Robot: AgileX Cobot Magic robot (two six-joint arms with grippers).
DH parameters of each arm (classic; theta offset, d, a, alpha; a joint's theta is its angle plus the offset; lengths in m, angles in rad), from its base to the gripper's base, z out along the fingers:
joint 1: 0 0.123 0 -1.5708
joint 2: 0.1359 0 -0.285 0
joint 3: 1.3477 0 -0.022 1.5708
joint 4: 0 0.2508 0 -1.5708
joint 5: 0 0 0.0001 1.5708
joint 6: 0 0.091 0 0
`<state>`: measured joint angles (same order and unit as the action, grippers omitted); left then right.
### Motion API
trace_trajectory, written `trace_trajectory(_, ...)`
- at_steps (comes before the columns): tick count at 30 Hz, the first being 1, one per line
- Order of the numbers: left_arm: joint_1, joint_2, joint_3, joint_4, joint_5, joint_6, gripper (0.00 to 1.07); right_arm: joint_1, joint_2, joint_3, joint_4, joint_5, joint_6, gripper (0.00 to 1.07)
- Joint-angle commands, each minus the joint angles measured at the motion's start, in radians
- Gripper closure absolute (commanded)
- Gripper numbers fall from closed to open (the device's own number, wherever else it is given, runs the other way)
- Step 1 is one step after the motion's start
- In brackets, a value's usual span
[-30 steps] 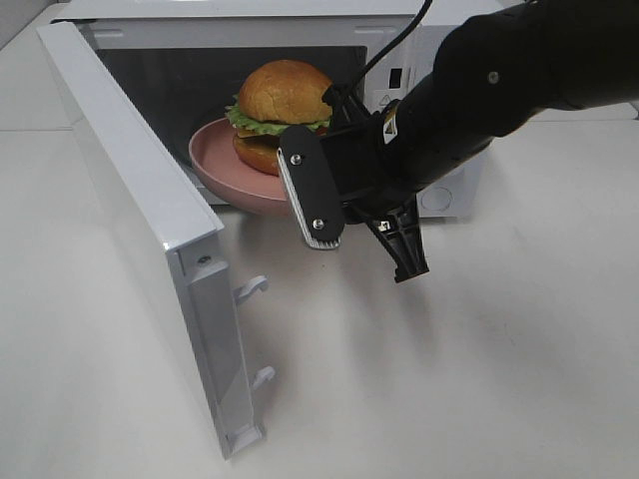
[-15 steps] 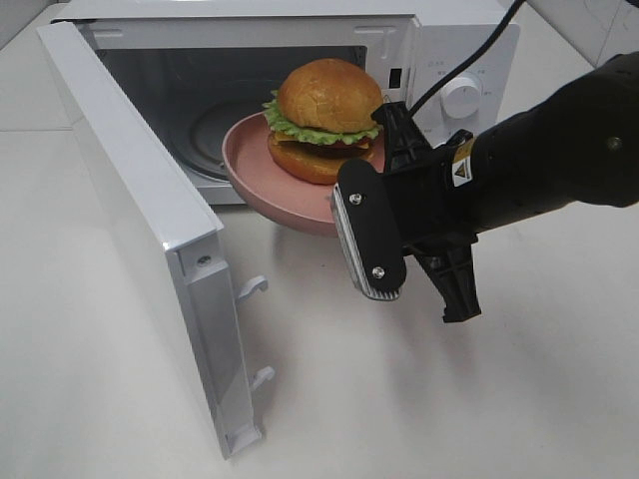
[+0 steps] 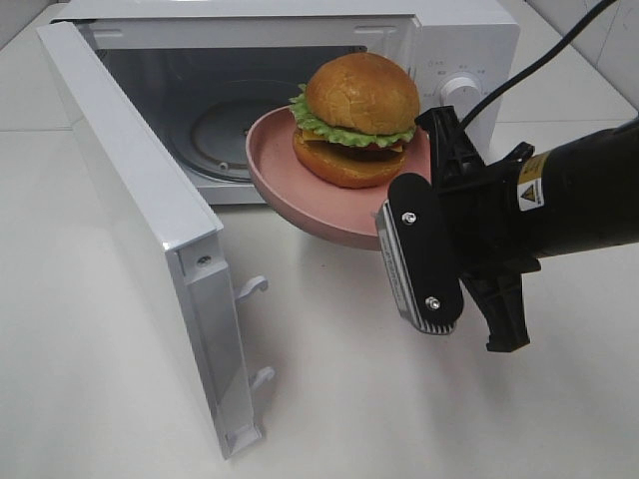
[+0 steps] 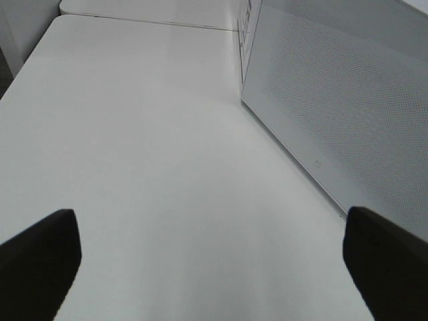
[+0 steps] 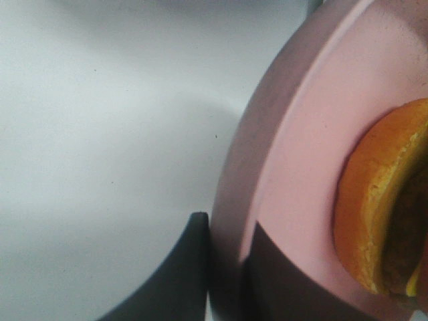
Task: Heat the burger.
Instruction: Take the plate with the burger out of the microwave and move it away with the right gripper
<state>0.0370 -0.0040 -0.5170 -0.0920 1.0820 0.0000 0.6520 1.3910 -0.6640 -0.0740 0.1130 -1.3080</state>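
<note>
Microwave door (image 3: 140,230) swung wide open at the left, two latch hooks (image 3: 252,287) sticking out of its free edge. Left gripper (image 4: 207,264) isn't visible from overhead; its wrist view shows both fingers spread wide with nothing between them, over bare white tabletop (image 4: 147,167) beside the door's perforated panel (image 4: 348,114). Microwave (image 3: 300,60) sits at the table's back edge, cavity with glass turntable (image 3: 225,130) exposed. Pink plate (image 3: 300,195) hangs in the air just in front of the cavity opening, tilted slightly. Burger (image 3: 357,120) sits on the plate, upright, outside the oven. Right gripper (image 5: 224,267) is clamped on the plate's near rim, one finger on each side of it.
</note>
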Motion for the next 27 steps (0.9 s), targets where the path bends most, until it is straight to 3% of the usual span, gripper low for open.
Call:
trace_trajectory(1, 0.002, -0.018, 0.0, 0.002, -0.014, 0.0, 0.06, 0.025, -0.067, 0.011, -0.085, -0.041, 0.064, 1.07)
trace_trajectory(16, 0.002, -0.018, 0.0, 0.002, -0.014, 0.0, 0.06, 0.038, -0.268, 0.101, -0.223, 0.116, 0.214, 1.07)
trace_trajectory(27, 0.002, -0.018, 0.0, 0.002, -0.014, 0.0, 0.06, 0.038, -0.403, 0.102, -0.372, 0.306, 0.392, 1.07)
